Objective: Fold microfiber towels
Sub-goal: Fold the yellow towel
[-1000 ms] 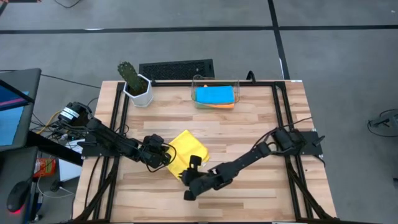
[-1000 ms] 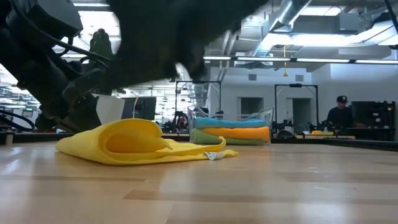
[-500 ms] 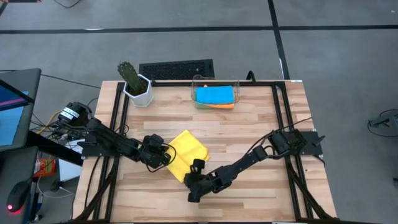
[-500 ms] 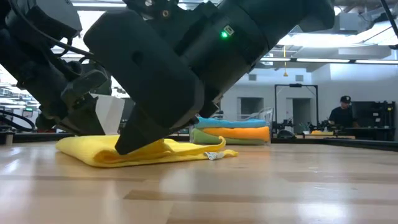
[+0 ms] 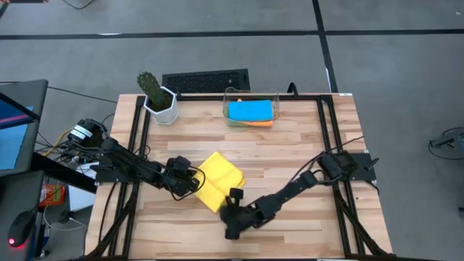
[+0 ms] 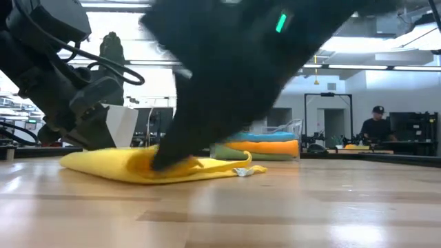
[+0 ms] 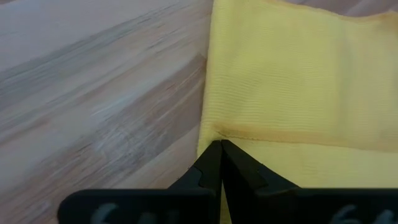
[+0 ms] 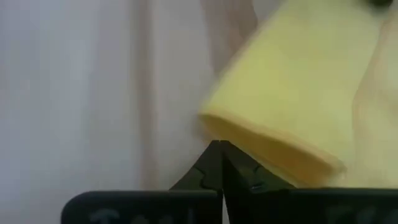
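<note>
Right gripper (image 5: 227, 205) sits low at the table's (image 5: 304, 145) near edge, about 6 o'clock, fingers pressed together with the tips at the yellow towel's (image 5: 217, 179) near folded corner; no cloth visibly between them. Yellow towel lies folded on the wood just left of centre. Left gripper (image 5: 194, 183) comes in from 9 o'clock, fingers together, tips touching the towel's left edge at a hem line; can't tell if cloth is pinched. Far side, around 12 o'clock: clear bin (image 5: 251, 109) holding a blue towel (image 5: 250, 110) stacked over an orange towel (image 5: 254, 122), with a green towel (image 6: 231, 151) at the bottom in the low view. Potted cactus (image 5: 156, 96) at 11 o'clock.
</note>
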